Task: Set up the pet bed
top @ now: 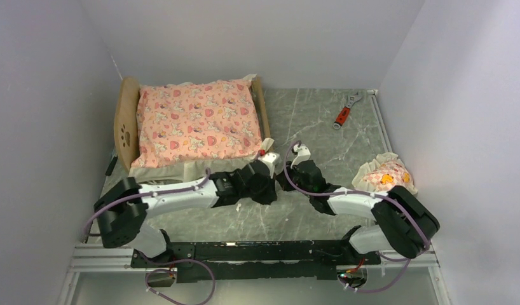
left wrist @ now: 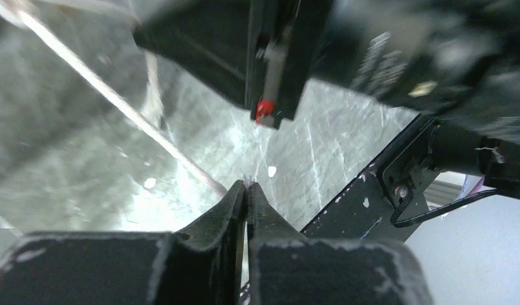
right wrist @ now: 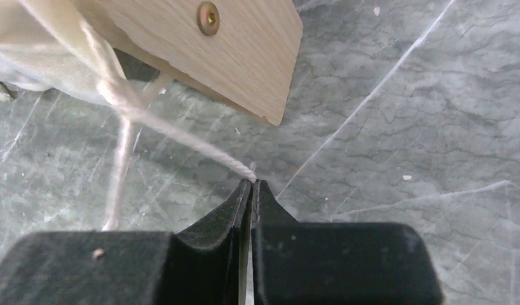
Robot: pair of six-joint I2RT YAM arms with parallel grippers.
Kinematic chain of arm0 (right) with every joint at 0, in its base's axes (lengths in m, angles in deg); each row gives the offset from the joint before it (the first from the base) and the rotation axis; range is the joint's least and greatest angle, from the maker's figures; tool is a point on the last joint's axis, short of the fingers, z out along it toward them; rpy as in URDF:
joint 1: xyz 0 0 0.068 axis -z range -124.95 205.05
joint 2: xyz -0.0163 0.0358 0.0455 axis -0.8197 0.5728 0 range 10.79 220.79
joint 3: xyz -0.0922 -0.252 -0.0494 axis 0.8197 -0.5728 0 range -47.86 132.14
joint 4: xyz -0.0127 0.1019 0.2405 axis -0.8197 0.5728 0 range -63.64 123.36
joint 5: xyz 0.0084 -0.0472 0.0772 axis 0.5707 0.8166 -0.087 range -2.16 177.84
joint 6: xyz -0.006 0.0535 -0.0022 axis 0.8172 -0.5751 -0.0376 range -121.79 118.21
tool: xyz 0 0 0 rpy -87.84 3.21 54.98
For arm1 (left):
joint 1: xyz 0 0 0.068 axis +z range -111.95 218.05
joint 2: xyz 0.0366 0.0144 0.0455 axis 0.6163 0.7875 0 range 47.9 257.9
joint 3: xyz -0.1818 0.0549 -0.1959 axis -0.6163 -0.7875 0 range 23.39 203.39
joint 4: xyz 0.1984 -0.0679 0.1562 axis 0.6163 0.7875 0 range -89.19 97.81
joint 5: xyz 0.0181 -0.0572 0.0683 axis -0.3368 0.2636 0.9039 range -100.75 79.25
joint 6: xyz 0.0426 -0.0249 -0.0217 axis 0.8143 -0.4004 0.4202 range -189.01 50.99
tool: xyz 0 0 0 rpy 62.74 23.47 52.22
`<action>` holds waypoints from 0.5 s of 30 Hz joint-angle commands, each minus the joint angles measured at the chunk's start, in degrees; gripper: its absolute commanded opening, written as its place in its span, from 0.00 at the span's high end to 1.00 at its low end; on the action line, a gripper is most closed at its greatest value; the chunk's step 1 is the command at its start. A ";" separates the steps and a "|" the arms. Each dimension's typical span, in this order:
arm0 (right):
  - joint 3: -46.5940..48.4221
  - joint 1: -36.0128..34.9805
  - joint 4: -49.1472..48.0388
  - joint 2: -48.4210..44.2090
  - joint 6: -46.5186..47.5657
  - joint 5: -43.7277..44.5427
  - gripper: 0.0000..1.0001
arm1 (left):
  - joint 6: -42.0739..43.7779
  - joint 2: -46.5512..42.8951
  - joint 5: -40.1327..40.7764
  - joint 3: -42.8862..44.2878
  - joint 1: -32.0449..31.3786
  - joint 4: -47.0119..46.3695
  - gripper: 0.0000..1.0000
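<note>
Grey stone table (top: 321, 121) holds the pet bed (top: 127, 121) at the far left, its long side running left to right. It is smooth pale wood under a soft pink mattress (top: 197, 121). Its foot corner sits just past both hands — left arm nearer. The right gripper (right wrist: 252, 184) and left gripper (left wrist: 246, 185) are squeezed tight, each pinching thin white string (right wrist: 181, 136).

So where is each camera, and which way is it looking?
Top camera: high behind the robot, looking down on the table, bed, pillow and wrench; left arm and right arm both show.
Left wrist camera: on the left arm, looking past its shut left gripper pinching a string, toward the right arm.
Right wrist camera: looks past the shut right gripper, also pinching string, at the bed's wooden corner.
Both wrist views share the grey table and string.
</note>
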 commanded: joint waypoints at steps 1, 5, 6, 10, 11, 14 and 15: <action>1.84 0.44 4.15 -6.53 3.90 3.12 0.87 | -6.46 4.45 -4.26 -2.62 -3.86 -8.21 0.83; 2.80 0.55 13.52 -15.00 6.88 6.94 0.66 | -6.54 0.64 -0.59 -3.70 -4.16 -3.46 0.62; 2.95 0.55 15.01 -17.35 7.75 7.13 0.61 | -5.94 -1.70 1.78 -3.90 -4.05 -1.86 0.57; 7.38 0.72 20.57 -22.88 10.58 6.05 0.48 | -1.89 -9.71 7.04 0.67 -1.75 10.94 0.43; 9.47 0.87 22.09 -22.83 11.13 5.39 0.47 | -1.35 -10.76 7.92 2.33 -0.57 15.13 0.41; 16.25 1.35 26.42 -20.23 12.41 2.88 0.43 | 0.25 -13.40 10.59 7.20 3.64 25.68 0.37; 18.41 1.85 27.10 -19.10 12.48 1.72 0.42 | 0.50 -14.30 11.39 8.62 5.18 29.56 0.37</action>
